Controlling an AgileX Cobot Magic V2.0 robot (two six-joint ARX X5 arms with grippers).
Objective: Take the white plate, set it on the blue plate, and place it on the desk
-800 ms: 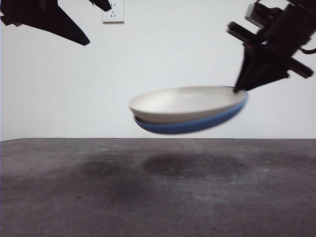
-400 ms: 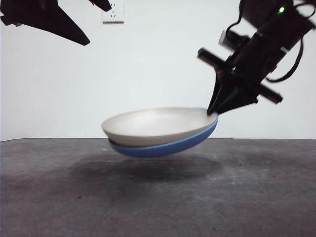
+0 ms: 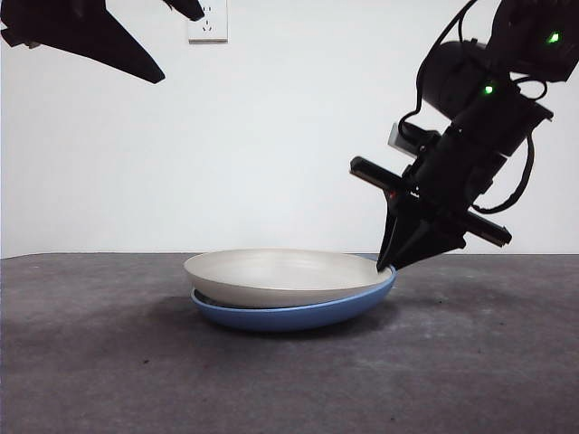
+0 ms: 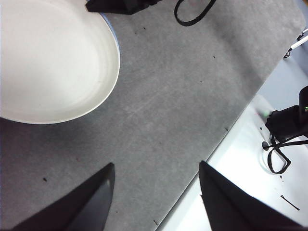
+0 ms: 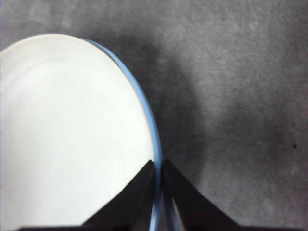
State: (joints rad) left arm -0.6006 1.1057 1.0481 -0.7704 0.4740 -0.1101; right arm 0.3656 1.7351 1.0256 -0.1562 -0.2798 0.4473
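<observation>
The right gripper (image 3: 391, 266) pinches the stacked rims of the white plate (image 3: 271, 276) and blue plate (image 3: 298, 315) at their 3 o'clock edge, the stack on the desk (image 3: 289, 380); the left gripper (image 4: 156, 192) hangs open, well apart.

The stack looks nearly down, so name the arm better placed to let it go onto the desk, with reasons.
Right. The right gripper is shut on the rims of the white plate and blue plate, whose underside meets the desk. The left gripper is open, raised and off to one side.

The white plate (image 3: 271, 273) lies nested in the blue plate (image 3: 298, 312) on the desk (image 3: 289, 380).
</observation>
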